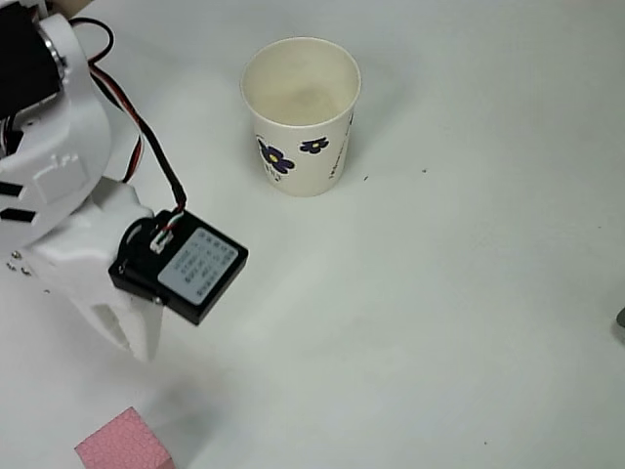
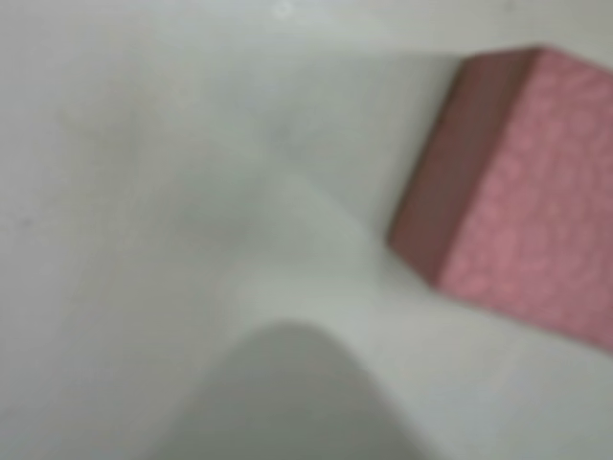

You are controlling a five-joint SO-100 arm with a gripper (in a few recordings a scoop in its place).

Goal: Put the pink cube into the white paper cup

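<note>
1. Reaching for the grasp: claw point(image 1: 145, 337) hangs above the counter point(image 1: 439, 322), tip pointing down toward the pink cube point(image 1: 124, 446); nothing held, but can't tell how wide it stands
2. Pink cube sits on the counter at the bottom edge in the overhead view, near the tip but apart; in the wrist view it's off to the right point(image 2: 522, 192), not centred
3. Judgement: shift the claw over the cube, square to its flat sides, then drop and close
4. White paper cup point(image 1: 301, 115) upright, empty, well apart; lift clear above its rim before release

plain white table point(image 1: 469, 293), few tiny dark specks
</note>
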